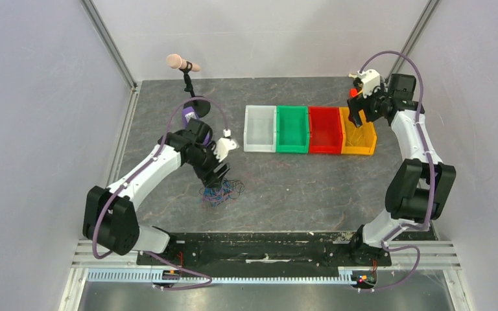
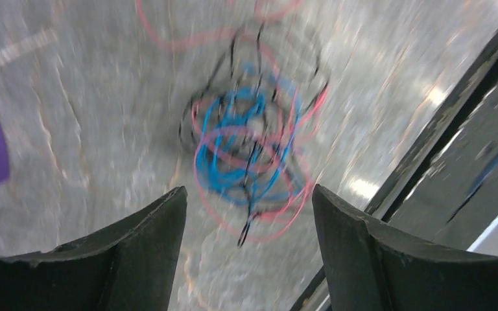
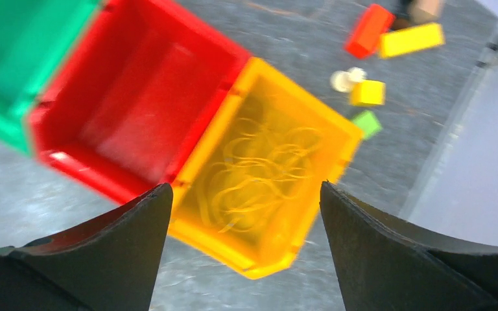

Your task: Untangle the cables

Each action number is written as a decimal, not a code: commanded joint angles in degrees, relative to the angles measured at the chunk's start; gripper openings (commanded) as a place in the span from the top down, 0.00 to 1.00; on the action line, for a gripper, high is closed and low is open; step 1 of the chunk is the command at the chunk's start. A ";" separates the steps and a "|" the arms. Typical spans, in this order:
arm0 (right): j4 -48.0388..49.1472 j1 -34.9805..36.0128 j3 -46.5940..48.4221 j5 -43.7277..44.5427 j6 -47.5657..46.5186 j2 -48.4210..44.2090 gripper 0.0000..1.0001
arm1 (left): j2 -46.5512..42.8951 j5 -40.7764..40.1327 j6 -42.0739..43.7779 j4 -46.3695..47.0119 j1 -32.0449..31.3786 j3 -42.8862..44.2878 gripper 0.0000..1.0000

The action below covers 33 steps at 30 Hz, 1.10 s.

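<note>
Top external view shows the table (image 1: 298, 188) with four bins in a row. The white bin (image 1: 259, 149), green bin (image 1: 292, 150) and red bin (image 1: 325, 151) look empty; the yellow bin (image 1: 360, 151) holds loose yellow cables (image 3: 259, 172). The right fingers (image 3: 123, 246) hang above it, wide apart and empty. The left fingers (image 2: 142, 246), less wide and empty, hover over the tangle (image 2: 249, 146) of blue, red and black cables on the table. The step, I judge, is the next pick: pinch one strand and draw it clear.

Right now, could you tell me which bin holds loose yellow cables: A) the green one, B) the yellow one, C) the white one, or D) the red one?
B: the right wrist view shows the yellow cables coiled inside the yellow bin.
</note>
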 commanded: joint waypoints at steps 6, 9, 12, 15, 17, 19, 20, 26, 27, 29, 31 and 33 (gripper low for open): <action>-9.29 9.76 -10.98 -20.78 1.94 -10.84 0.14 | 0.06 -3.23 20.61 -0.60 1.55 -10.79 0.34; -6.12 15.81 -14.65 -21.06 2.80 -11.78 0.15 | 2.37 0.18 21.11 1.95 -1.52 -9.83 0.58; -1.35 21.84 -18.28 -21.31 5.22 -11.83 0.19 | 2.11 3.78 19.24 5.87 -2.01 -9.60 0.79; 5.26 28.42 -21.10 -20.23 8.87 -11.14 0.21 | 1.95 3.08 19.71 6.70 -2.01 -10.09 0.83; 8.70 33.78 -21.60 -18.84 10.60 -9.78 0.21 | 1.38 2.84 20.57 6.46 -1.85 -11.18 0.84; 11.38 38.26 -20.80 -17.23 11.76 -7.37 0.21 | 0.19 3.43 21.68 6.34 -1.84 -12.36 0.84; 12.82 40.02 -20.05 -16.63 12.79 -5.91 0.21 | -0.48 3.85 22.20 6.46 -1.84 -12.91 0.84; 21.02 47.59 -16.89 -12.33 21.20 1.19 0.21 | -2.32 3.06 24.48 7.58 -1.78 -15.11 0.85; 21.66 48.41 -16.47 -11.15 21.68 2.35 0.22 | -2.30 2.95 24.61 7.53 -1.79 -15.03 0.85; 22.41 49.98 -15.79 -7.97 21.49 4.40 0.23 | -2.52 2.82 24.85 7.49 -1.77 -14.92 0.85; 23.21 50.78 -15.82 -4.77 21.36 6.15 0.25 | -2.70 2.82 24.95 7.51 -1.76 -14.87 0.85; 23.74 51.00 -15.71 -2.55 21.74 7.72 0.32 | -2.76 2.46 25.24 7.57 -1.74 -14.94 0.85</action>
